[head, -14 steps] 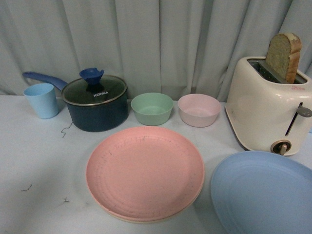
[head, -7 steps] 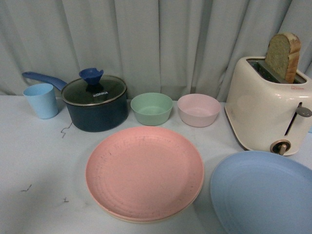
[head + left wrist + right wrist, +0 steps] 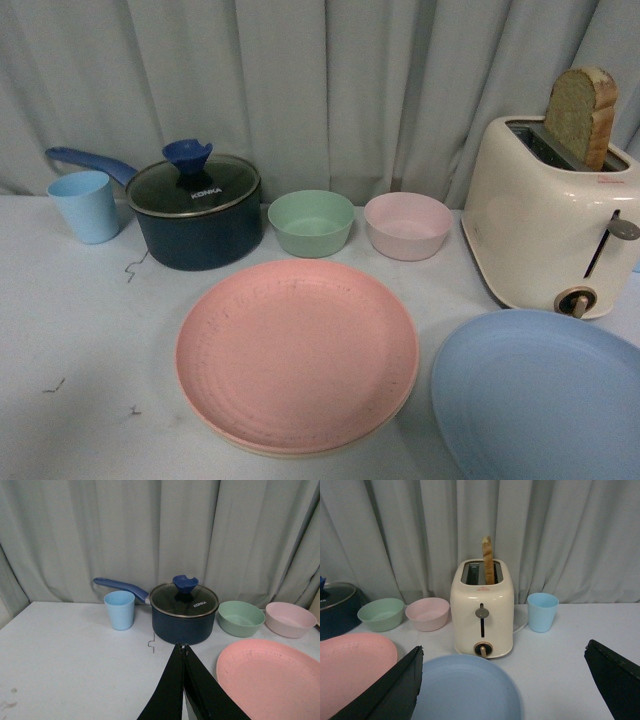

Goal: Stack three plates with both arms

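Our right gripper (image 3: 505, 647) gapes wide toward the light blue plate (image 3: 540, 395), lower right in our front view, likely to take its rim. Our left gripper (image 3: 183, 652) is pressed together. We see the pink plate (image 3: 297, 352) atop the cream plate (image 3: 300, 450), centre.

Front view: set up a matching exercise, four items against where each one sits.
Items:
1. pink plate
2. light blue plate
3. bread slice
4. green bowl

Places:
A. standing in the toaster slot
B. on top of the cream plate
C. alone on the table, on the robot's side of the toaster
D. between the pot and the pink bowl

Pairs: 1-B, 2-C, 3-A, 4-D
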You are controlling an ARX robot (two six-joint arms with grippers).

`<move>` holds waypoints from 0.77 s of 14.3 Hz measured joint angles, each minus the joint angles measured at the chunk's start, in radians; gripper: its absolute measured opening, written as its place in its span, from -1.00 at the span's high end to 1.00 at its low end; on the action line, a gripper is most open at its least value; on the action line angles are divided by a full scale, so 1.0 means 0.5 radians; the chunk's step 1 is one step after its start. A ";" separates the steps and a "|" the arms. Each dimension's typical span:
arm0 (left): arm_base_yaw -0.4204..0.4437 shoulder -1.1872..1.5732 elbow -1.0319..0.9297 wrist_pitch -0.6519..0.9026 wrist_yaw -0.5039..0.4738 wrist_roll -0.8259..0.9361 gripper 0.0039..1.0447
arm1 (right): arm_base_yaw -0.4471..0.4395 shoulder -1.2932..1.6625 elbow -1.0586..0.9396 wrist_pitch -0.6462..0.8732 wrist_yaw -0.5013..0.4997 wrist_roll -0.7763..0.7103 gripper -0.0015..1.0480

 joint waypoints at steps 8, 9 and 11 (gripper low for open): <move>0.000 -0.399 0.000 -0.393 0.000 0.000 0.97 | 0.000 0.000 0.000 0.001 0.000 0.000 -0.87; 0.000 -0.432 0.000 -0.426 0.000 0.000 0.97 | 0.000 0.000 0.000 0.000 0.000 0.000 -0.87; 0.000 -0.736 0.002 -0.812 0.003 0.002 0.97 | 0.000 0.000 0.000 0.000 0.001 0.000 -0.87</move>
